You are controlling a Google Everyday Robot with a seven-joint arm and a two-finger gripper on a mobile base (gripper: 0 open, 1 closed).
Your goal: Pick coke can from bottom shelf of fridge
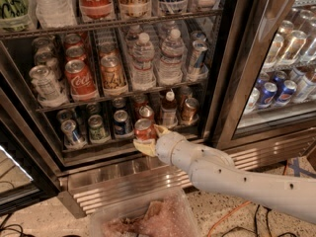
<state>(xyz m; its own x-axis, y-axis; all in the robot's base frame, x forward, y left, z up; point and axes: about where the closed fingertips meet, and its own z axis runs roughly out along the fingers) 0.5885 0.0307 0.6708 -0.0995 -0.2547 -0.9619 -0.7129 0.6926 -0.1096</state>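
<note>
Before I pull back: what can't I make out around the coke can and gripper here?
Camera view; gripper at the front of the bottom shelf, shut on the coke can.
- Can's base: hidden by the lower jaw, so lift-off from the rack is unclear.
- Can's lettering: blurred.
- Rear cans: mostly hidden behind the front cans, in shadow.
</note>
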